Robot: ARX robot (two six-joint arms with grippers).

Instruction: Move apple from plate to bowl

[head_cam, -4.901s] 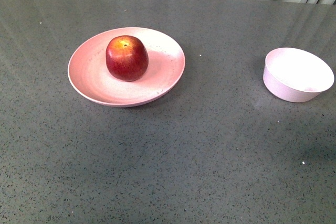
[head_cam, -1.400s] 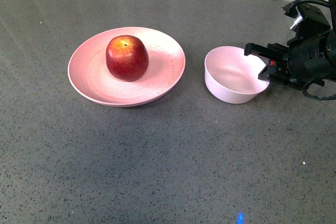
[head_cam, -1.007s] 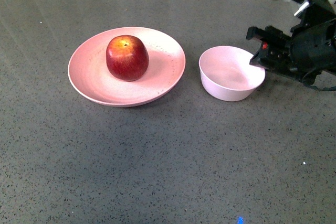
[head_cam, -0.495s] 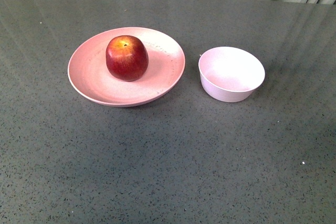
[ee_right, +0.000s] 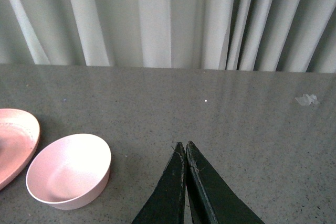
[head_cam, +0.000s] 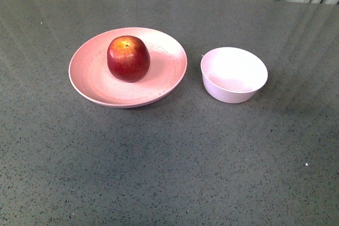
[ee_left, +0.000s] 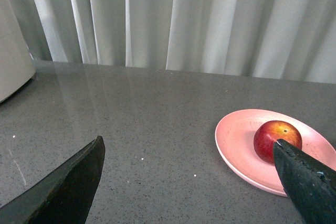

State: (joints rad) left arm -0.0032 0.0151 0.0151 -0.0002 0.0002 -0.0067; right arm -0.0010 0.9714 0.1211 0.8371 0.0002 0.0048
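The apple [head_cam: 128,58] sits stem-dimple up on the plate [head_cam: 90,83], a little back of the plate's middle. The bowl [head_cam: 234,75] stands empty just beside the plate's rim, on the robot's right, with a thin strip of counter [head_cam: 169,168] between them. So the transfer has not begun

The relation that matters is apple to fingers. In the left wrist view the left fingers [ee_left: 73,187] are spread wide apart and grip nothing. The apple lies ahead of them, not in the middle of the gap but off toward one finger, whose tip covers the fruit's lower edge. The right fingers [ee_right: 184,153] are pressed together, empty, and face the bowl and a sliver of the plate; the apple does not show in that view at all. As I judge it, the left arm is the nearer and better placed, and it has to line the gap up on the apple before reaching in. The fruit is round, so no long axis sets the approach

Neither arm shows in the front view, so how high the fingers hang above the counter cannot be told. In the left wrist view the bowl is out of sight and the plate's right side is cut off
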